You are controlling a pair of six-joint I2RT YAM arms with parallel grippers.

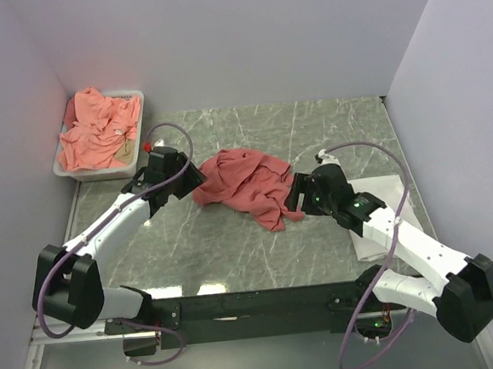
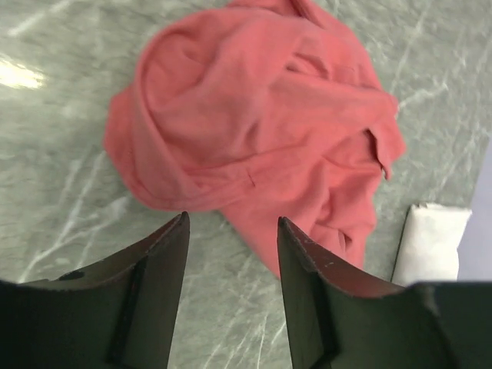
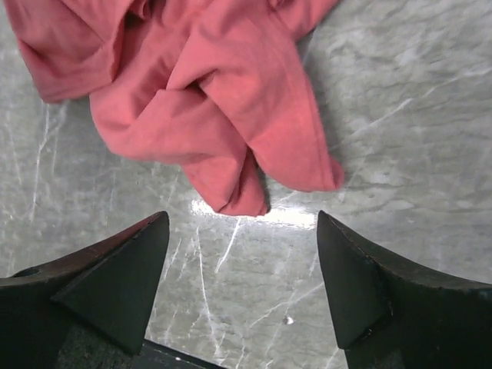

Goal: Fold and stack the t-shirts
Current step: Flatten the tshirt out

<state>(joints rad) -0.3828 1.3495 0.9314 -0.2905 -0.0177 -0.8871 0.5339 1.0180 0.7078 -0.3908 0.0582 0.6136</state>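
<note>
A crumpled t-shirt [image 1: 245,183], coral-red, is seen lying in a loose heap near the middle of the grey marbled worktop [image 1: 235,254]. It is not spread flat; several folds and a twisted end are turned towards the near right side.

The left end effector [image 1: 185,179] is held just beside the left edge of this shirt. In the left wrist view, the left end effector [image 2: 232,223] is shown with its jaws parted and nothing between them, the cloth [image 2: 254,123] lying just beyond the fingertips.

The right end effector [image 1: 292,196] is placed at the shirt's right edge. In the right wrist view, the right end effector [image 3: 241,223] is likewise spread wide and empty, bare worktop being seen between the two fingers, with the twisted end of the shirt [image 3: 207,100] just ahead of them and not touched.

A white folded garment [image 1: 382,187] is laid flat on the right of the worktop, partly covered by the right arm; its corner [image 2: 430,242] is also caught in the left wrist view.

At the far left corner, a heap of t-shirts [image 1: 97,132], salmon-pink and unfolded, is held in a white tray [image 1: 92,171].
</note>
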